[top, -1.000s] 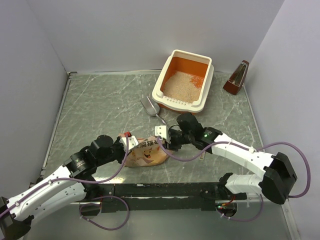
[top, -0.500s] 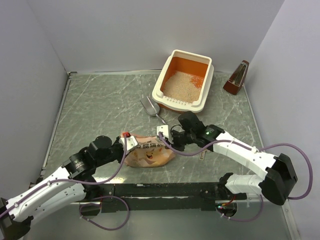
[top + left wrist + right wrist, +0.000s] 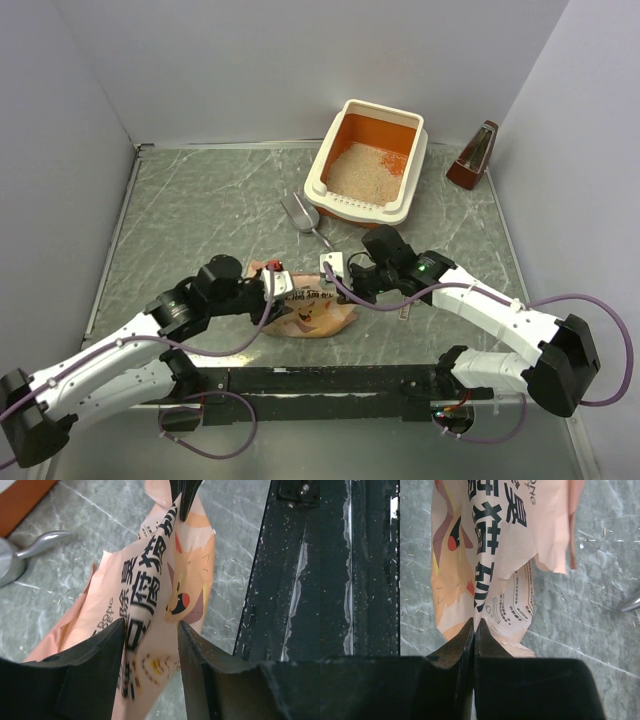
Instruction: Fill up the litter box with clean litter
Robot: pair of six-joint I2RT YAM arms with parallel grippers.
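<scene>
Left end effector (image 3: 150,630), lower left of centre, stands parted, its fingers (image 3: 95,665) either side of the pink bag (image 3: 315,312) without clamping it. Right end effector (image 3: 473,627) is pinched closed on the bag's opposite edge. Upper right of centre on the tabletop (image 3: 200,210), the litter box (image 3: 318,178) holds litter (image 3: 360,170).

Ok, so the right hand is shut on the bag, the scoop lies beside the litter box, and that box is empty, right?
No: the litter box is not empty; the top view shows clean litter on its orange floor. The right hand is shut on the bag and the scoop lies beside the box.
</scene>
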